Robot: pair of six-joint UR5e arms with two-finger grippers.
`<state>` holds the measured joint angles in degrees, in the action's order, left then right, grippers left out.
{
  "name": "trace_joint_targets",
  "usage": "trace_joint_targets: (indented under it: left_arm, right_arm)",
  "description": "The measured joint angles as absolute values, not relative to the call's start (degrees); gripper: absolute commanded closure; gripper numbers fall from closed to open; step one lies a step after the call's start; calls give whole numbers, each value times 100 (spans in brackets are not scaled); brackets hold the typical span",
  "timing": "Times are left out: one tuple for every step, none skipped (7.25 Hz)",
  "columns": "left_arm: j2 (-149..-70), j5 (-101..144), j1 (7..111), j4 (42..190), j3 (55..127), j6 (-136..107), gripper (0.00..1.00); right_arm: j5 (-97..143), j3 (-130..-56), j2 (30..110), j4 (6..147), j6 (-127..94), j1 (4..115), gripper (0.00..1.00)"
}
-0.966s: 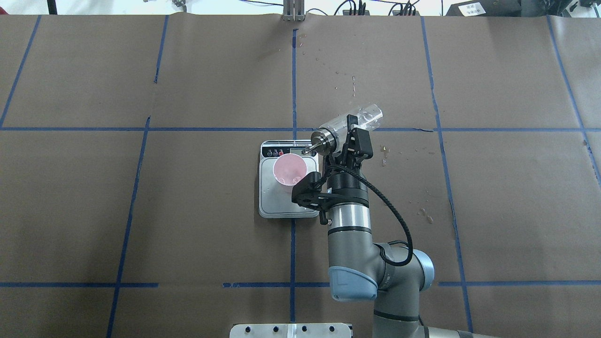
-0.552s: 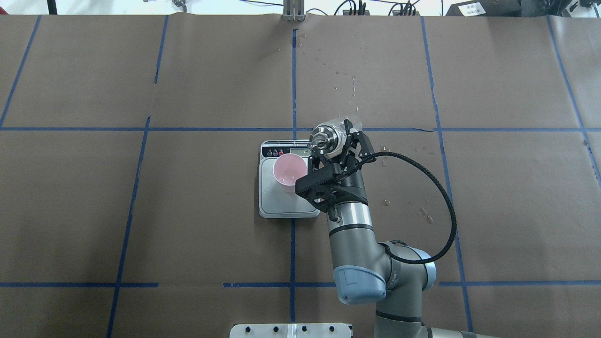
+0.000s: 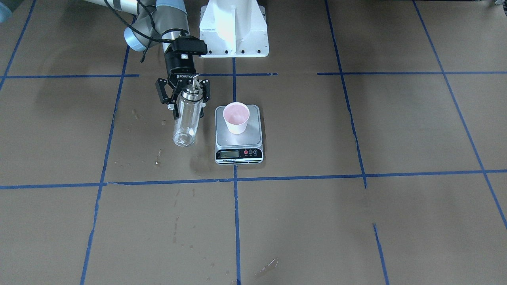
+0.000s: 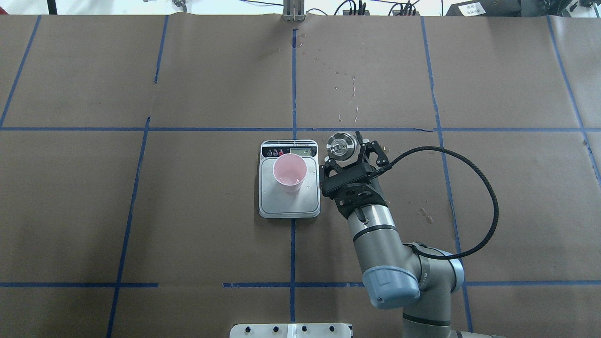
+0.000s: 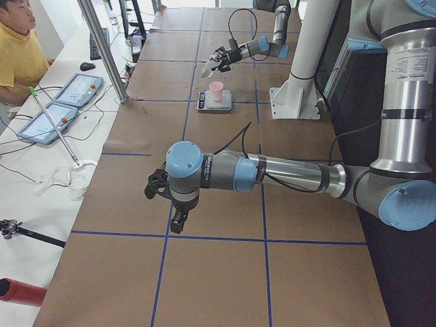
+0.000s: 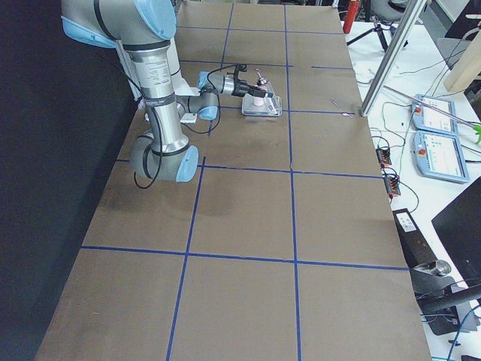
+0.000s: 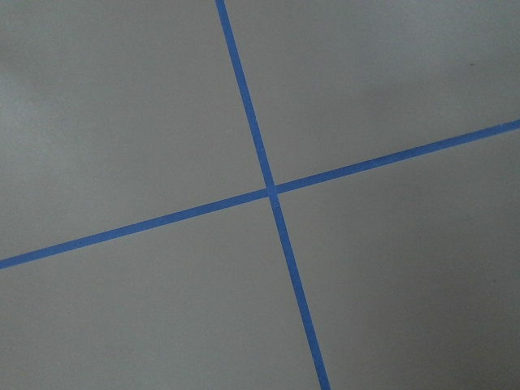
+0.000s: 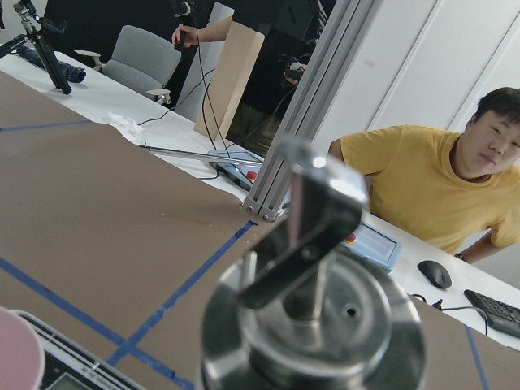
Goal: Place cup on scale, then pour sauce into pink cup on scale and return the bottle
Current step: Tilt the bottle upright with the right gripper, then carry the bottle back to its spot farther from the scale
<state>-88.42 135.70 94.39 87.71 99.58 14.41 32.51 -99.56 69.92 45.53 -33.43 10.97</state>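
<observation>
The pale pink cup (image 4: 289, 172) stands upright on the scale (image 4: 289, 206), near its display end; both also show in the front view, cup (image 3: 236, 117) on scale (image 3: 239, 139). My right gripper (image 4: 350, 155) is shut on the clear glass bottle (image 4: 341, 145), which stands about upright just right of the scale, silver spout cap up. In the front view the gripper (image 3: 188, 107) holds the bottle (image 3: 185, 124) near its neck. The cap (image 8: 313, 325) shows large in the right wrist view. My left gripper (image 5: 158, 189) hangs far from the scale, open.
Brown paper with blue tape lines covers the table. Small wet spots (image 4: 425, 213) lie right of the bottle and beyond it. The white robot base (image 3: 233, 27) stands on the near side of the scale. An operator (image 5: 17, 48) sits beyond the table's far edge with tablets (image 5: 75, 88).
The right gripper has turned the bottle from tilted, spout over the cup, to about upright and moved it right, away from the cup. Cup and scale have not moved.
</observation>
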Motion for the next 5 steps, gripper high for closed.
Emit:
trace_joint_targets:
  left_arm:
    - [-8842, 13570, 9439, 8771, 9956, 1441, 0]
    - [-8839, 13570, 9439, 8771, 9940, 1449, 0]
    - [-8825, 13568, 9439, 8771, 9914, 1457, 0]
    - [-8798, 13568, 9439, 8770, 9888, 1450, 0]
    - [-8765, 13574, 9439, 8768, 9826, 1389, 0]
  right_arm:
    - [3544, -10037, 7149, 4553, -3600, 1117, 100]
    - [3886, -10127, 7347, 4555, -3775, 1158, 100]
    - [4223, -10245, 7619, 4558, -3917, 1227, 100]
    - [4618, -10376, 7868, 4560, -4230, 1356, 100]
    - [5350, -10537, 8055, 4572, -4903, 1632, 100]
